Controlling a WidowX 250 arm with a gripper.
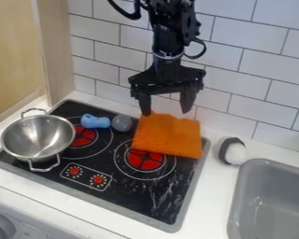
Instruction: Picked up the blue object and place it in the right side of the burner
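White tiles (236, 30) back the stovetop (128, 198), where the blue object (95, 122) lies by the left burner (83, 135), just beside a grey ball (122, 123). The gripper (166, 112) hangs over the orange cloth (169, 136), fingers spread, holding nothing. Picking up comes first: it should cross to the blue object, lower and close without nudging the ball.
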